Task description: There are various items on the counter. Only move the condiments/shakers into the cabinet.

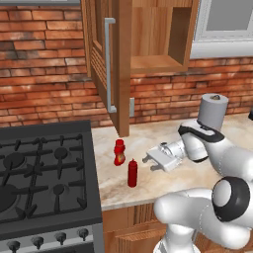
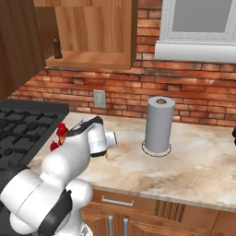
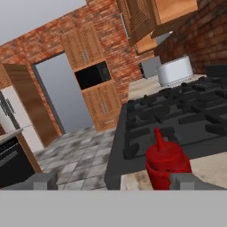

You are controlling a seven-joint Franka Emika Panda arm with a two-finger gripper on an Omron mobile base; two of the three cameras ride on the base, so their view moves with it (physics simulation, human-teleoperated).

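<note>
In the open cabinet (image 2: 87,59), a dark brown shaker (image 2: 57,49) stands upright.

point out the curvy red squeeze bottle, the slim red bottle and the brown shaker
curvy red squeeze bottle (image 1: 119,152), left base view, on its body
slim red bottle (image 1: 132,174), left base view, mid-body
brown shaker (image 2: 57,49), right base view, on its body, standing on the cabinet shelf

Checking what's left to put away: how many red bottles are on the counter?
2. The curvy red squeeze bottle stands nearer the stove; the slim red bottle stands just in front of it, toward the counter's edge.
</note>
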